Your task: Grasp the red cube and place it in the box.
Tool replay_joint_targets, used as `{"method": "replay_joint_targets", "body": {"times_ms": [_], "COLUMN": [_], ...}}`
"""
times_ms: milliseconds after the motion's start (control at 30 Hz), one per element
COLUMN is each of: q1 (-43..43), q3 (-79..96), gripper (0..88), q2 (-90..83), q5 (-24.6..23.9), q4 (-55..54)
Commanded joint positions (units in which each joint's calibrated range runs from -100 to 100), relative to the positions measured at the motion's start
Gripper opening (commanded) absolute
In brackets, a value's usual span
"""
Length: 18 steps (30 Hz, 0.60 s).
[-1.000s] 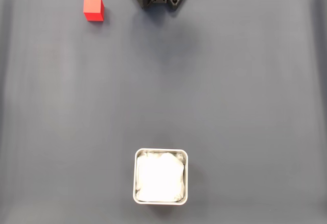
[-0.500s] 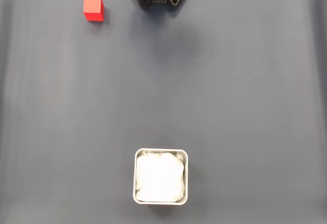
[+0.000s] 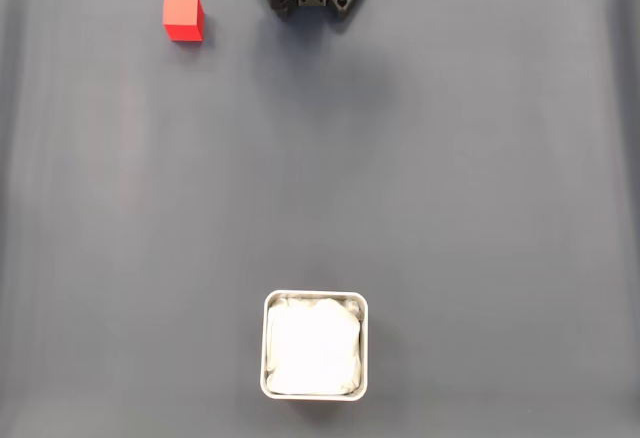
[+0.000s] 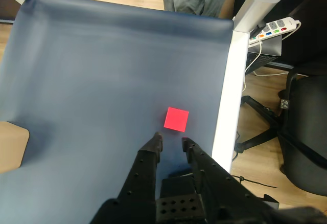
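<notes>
Worktop (image 4: pixel 102 70) cover is dark blue — bare between the matte red cube (image 4: pixel 177 119) near its right edge in the wrist view and the gripper (image 4: pixel 171 141), fingers slightly parted, holding nothing. Power strip (image 4: pixel 271 28) and chair (image 4: pixel 301 132) — off that edge.

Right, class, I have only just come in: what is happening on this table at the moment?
A small robot arm is lining up on the red cube, which sits on the dark blue mat near its far edge. In the wrist view the gripper points at the cube with its fingers slightly apart, just short of it and holding nothing. The box with its white lining stands far off at the opposite side of the mat in the fixed view, with no cube in it.
</notes>
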Motion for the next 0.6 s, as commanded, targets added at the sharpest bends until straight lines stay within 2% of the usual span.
{"method": "replay_joint_targets", "body": {"times_ms": [0, 567], "q1": [0.95, 3.72], "q3": [0.19, 9.59], "gripper": [10.2, 18.4], "q2": [1.59, 3.93], "q5": [-0.05, 0.2], "q4": [-1.7, -13.09]}}
